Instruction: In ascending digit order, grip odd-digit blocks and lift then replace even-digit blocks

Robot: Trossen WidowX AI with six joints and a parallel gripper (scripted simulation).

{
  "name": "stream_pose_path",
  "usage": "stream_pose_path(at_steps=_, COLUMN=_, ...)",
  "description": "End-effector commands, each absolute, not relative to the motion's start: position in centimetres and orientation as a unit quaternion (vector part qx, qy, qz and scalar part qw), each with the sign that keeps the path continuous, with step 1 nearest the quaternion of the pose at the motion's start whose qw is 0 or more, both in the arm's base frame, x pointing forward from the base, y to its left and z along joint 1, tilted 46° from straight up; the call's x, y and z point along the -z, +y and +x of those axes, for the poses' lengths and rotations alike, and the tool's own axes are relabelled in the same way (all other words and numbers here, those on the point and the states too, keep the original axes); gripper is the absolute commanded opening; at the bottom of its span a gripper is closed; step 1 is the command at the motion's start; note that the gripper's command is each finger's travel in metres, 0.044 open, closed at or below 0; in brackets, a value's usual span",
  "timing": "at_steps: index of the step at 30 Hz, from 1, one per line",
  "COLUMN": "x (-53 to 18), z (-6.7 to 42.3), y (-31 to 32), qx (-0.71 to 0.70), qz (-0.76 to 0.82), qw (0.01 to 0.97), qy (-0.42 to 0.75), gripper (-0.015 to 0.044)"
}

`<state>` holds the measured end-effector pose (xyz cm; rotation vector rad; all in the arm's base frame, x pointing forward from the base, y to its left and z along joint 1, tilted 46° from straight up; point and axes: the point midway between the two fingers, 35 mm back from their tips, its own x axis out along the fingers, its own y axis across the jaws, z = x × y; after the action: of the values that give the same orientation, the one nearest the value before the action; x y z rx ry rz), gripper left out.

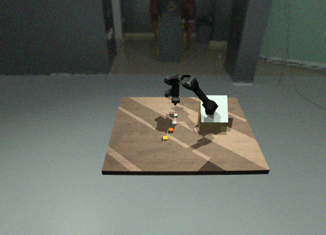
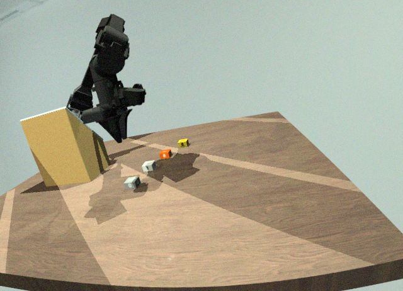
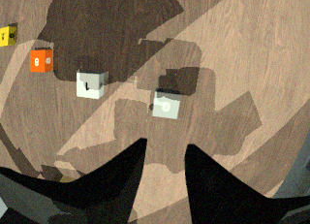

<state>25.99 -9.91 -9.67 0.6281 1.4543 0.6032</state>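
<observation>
Four small blocks lie in a row on the wooden table [image 1: 147, 153] [image 2: 227, 216]: a grey block [image 1: 175, 115] [image 2: 131, 182] [image 3: 166, 106], a white block [image 1: 173, 122] [image 2: 148, 165] [image 3: 91, 83], an orange block [image 1: 170, 129] [image 2: 165, 154] [image 3: 41, 60] and a yellow block [image 1: 165, 138] [image 2: 183, 142] [image 3: 8, 36]. My gripper [image 1: 174, 103] [image 2: 119, 140] [image 3: 166, 148] hangs well above the table, behind the grey block. Its fingers stand close together with nothing between them. Some of the digits are large enough to read.
The arm's base stands on a yellow box with a pale top [image 1: 221, 106] [image 2: 58, 145] at the back of the table. Dark shadows fall across the wood around the blocks.
</observation>
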Motion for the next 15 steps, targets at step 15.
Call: stream_pose_path(at_steps=15, x=3.9, z=27.5, y=-0.5, qx=-0.271, qz=0.279, qw=0.659, qy=0.643, gripper=0.0199)
